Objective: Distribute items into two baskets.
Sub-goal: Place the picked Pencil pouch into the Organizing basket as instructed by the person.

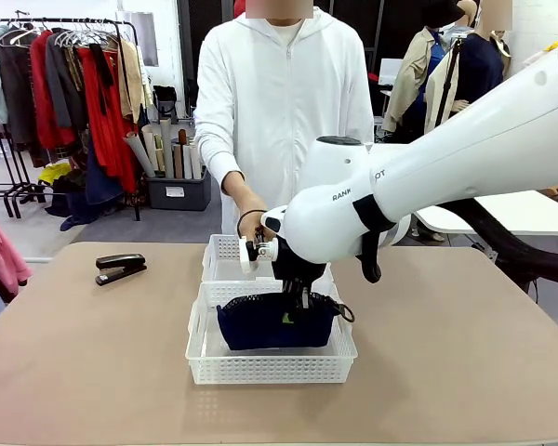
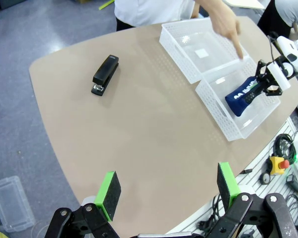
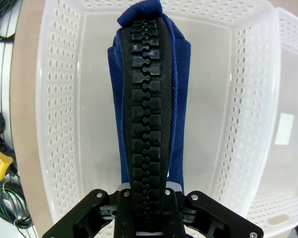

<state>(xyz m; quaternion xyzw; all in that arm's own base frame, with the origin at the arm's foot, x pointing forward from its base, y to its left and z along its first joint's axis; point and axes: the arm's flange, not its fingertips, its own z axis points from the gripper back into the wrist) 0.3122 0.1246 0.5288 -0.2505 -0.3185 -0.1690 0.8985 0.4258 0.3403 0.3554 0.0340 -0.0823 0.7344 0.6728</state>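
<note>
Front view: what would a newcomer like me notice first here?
A big white arm reaches across the middle, its right gripper shut on a navy pouch standing in the near basket. Behind it, a person's hand points down at the far basket. A black stapler lies alone on the left side of the table.

Navy blue pouch [image 1: 274, 322], black toothed zipper [image 3: 148, 124]. Near basket [image 1: 260, 368] white with dot-perforated walls and a translucent floor; far basket [image 1: 219, 249] just behind it, same. Stapler [image 1: 121, 268] left of near basket, black. Table [image 1: 93, 358] tan. Left gripper [image 2: 167, 191] black, pads [image 2: 108, 194] green.
</note>
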